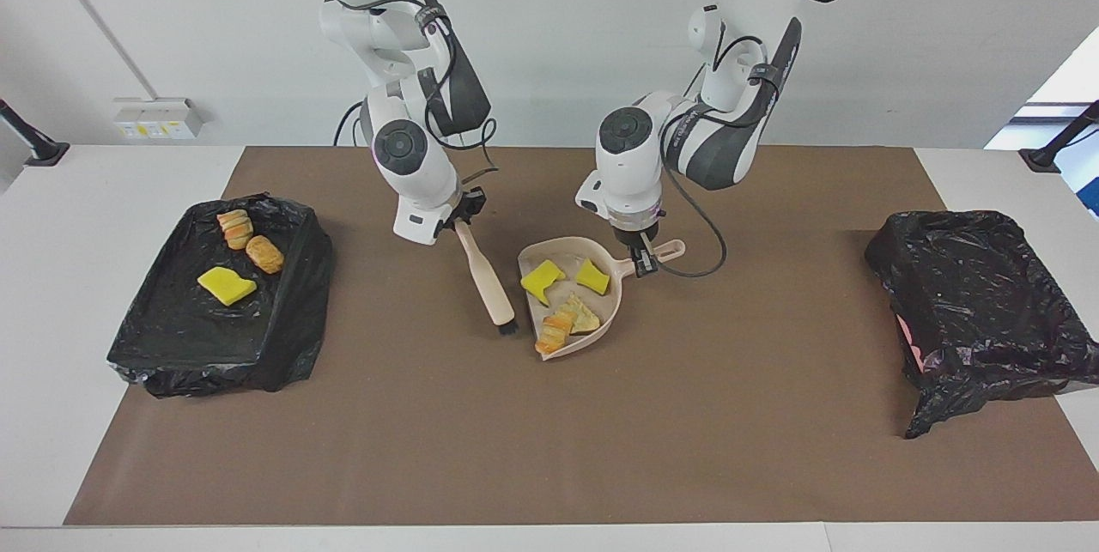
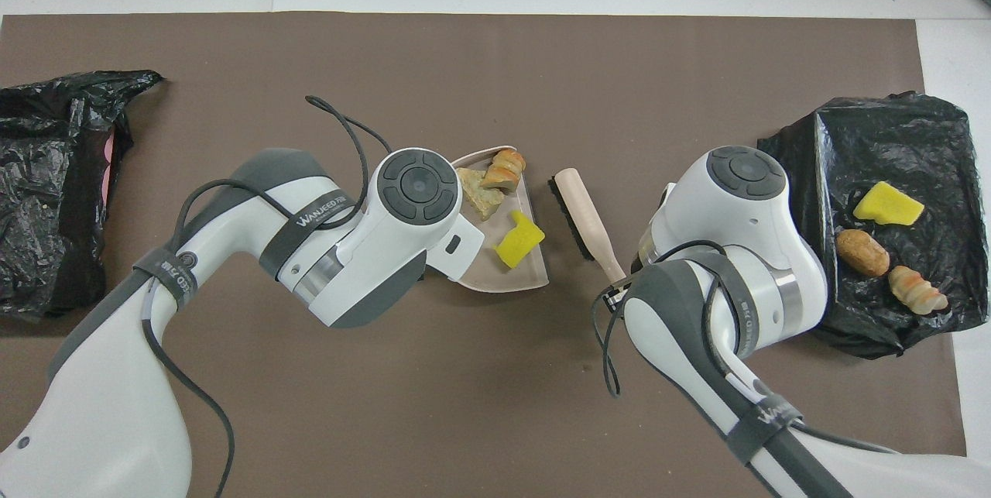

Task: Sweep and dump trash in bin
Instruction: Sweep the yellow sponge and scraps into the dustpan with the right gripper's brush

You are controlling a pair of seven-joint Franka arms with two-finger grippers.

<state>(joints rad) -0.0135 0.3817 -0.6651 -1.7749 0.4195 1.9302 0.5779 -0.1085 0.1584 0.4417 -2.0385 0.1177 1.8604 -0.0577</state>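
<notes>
Listing the table (image 1: 549, 449) contents on its brown mat (image 2: 464, 56):

1. Dustpan (image 1: 571, 303), beige, at mid-table. It carries part of the trash: 2 yellow sponge chunks (image 1: 541, 279) and 2 tan-orange bread-like lumps (image 1: 567, 324), the lumps at the pan's lip, the end farther from the robots. Its handle points toward the robots and toward the left arm's end of the table.

2. Left gripper (image 1: 642, 260), reaching down onto the dustpan's handle; jaws pinched on that handle. In the overhead view the arm's wrist covers the handle.

3. Brush (image 1: 489, 282), beige with dark bristles, just beside the dustpan toward the right arm's end of the table, slanted, bristle end low and farther from the robots. Whether the bristles touch the mat cannot be told.

4. Right gripper (image 1: 459, 221), at the top of the brush handle; jaws pressed tight on it.

5. Black-lined tray (image 1: 172, 346), at the right arm's end of the table. It holds the rest of the trash: 1 yellow sponge chunk (image 1: 226, 285) and 2 bread-like lumps (image 1: 249, 241), apart from one another.

6. Black bag-lined bin (image 1: 970, 303), at the left arm's end of the table, well apart from the dustpan; a little pink shows at its side.
</notes>
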